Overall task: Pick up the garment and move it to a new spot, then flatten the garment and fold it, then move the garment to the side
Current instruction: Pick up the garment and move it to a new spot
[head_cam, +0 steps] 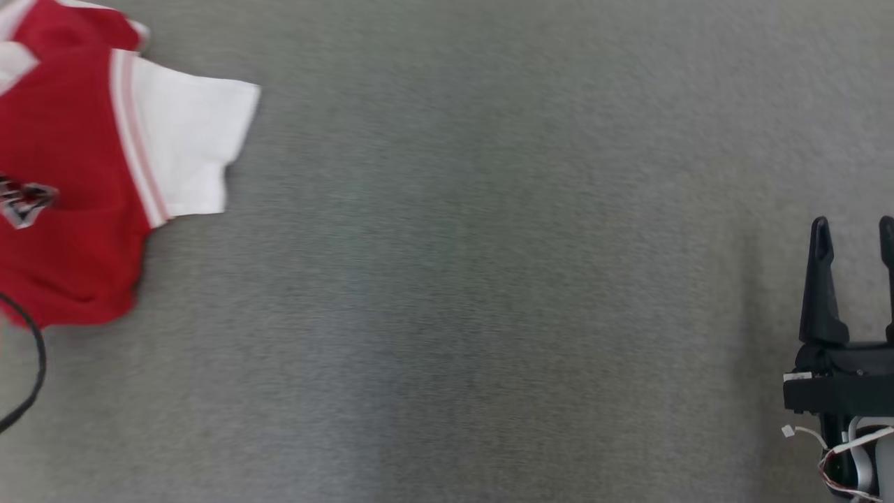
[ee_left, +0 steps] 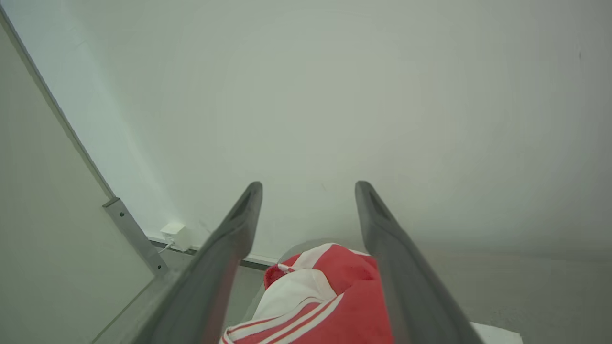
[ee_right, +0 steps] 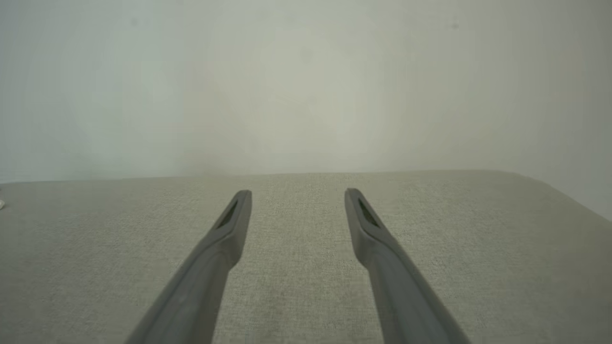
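Head view notes, biggest first. I see the desk (head_cam: 489,314) as one flat sheet of grey woven cloth with a fine, felt-like grain. The picture is a bit smeared sideways. In the right wrist view its far right corner is rounded. Behind it stands a plain, smooth, pale wall (ee_left: 382,95).

The garment (head_cam: 70,175) is a red jersey lying toward the desk's left side and partly cut off by the picture's left margin. The red body is soft and rumpled, with an uneven lower hem. One short white sleeve (head_cam: 188,147) lies flat and boxy, pointing toward the desk's middle, with pale stripes along its shoulder seam. In the left wrist view the fabric bunches close to the desk's far edge.

The left gripper (ee_left: 308,186) has two long, dark, tapered fingers spread wide, with nothing between the tips. The garment shows below and between them; I cannot tell whether they touch it.

The right gripper (head_cam: 853,223) is toward the desk's right side, well apart from the garment. Its jaws are released and empty over bare cloth, and thin loose wires (head_cam: 838,461) show at its base.

Smaller things:
- A thin black cable (head_cam: 35,370) curves by the red hem.
- A grey metal bracket (ee_left: 136,234) stands past the desk's left edge.
- A small white box (ee_left: 174,235) sits low on the wall.
- A small dark and white badge (head_cam: 24,202) is on the red front, too blurred to read.
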`<state>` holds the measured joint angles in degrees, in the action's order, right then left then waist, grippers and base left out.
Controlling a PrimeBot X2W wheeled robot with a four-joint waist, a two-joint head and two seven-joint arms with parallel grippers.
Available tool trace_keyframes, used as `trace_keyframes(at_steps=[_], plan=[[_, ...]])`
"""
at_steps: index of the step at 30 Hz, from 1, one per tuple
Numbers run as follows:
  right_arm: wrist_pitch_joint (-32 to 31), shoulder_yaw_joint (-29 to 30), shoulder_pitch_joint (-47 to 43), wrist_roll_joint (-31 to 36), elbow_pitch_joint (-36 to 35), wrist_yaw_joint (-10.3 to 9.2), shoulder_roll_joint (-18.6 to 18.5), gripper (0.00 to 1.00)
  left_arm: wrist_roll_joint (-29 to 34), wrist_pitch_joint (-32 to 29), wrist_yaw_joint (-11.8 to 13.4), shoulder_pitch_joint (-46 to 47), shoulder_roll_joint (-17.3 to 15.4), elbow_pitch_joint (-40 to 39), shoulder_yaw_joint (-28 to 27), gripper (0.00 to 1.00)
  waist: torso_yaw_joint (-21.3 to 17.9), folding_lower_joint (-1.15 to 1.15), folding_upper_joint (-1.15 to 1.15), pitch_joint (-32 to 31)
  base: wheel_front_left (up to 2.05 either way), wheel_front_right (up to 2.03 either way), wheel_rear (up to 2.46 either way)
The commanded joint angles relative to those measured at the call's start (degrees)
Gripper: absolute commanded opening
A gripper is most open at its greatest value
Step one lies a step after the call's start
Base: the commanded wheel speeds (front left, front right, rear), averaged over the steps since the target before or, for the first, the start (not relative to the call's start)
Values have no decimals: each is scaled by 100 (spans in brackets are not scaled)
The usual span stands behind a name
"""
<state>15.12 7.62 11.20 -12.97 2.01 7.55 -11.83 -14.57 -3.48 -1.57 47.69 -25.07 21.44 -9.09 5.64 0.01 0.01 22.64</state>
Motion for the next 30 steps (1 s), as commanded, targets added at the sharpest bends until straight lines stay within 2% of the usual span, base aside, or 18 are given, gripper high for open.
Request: trace_keyframes(at_steps=[1,6,10,19,20,21,26,30], plan=[[6,1,100,-7,-45,-12,20,100,-45,-48,15,86,-35,125,-23,100,-830,-1,-1,785,0,0,0],[5,42,102,25,-70,-12,9,100,-195,-248,-19,203,-171,971,-132,100,-877,-1,-1,779,0,0,0],[6,56,132,50,-74,-12,-27,100,-261,-646,-74,64,-243,1658,-102,100,-852,-1,-1,732,0,0,0],[5,-40,134,80,-55,-12,-14,100,-534,-1468,-228,-6,-142,2665,-21,100,-791,-1,-1,626,0,0,0],[6,-60,135,87,-44,-12,-3,100,-532,-1484,-244,-21,-150,2715,2,67,-794,-1,-1,606,0,0,0],[6,-76,139,86,-35,-12,7,100,-539,-1435,-266,-23,-165,2751,10,0,-798,-1,-1,580,0,0,0],[6,-145,101,87,25,-12,74,100,-352,-850,-136,69,-350,2733,57,0,-822,-1,-1,348,0,0,0],[6,-180,42,69,100,-12,162,100,-250,-54,-100,267,-468,2563,59,0,-830,-1,-1,78,0,0,0]])
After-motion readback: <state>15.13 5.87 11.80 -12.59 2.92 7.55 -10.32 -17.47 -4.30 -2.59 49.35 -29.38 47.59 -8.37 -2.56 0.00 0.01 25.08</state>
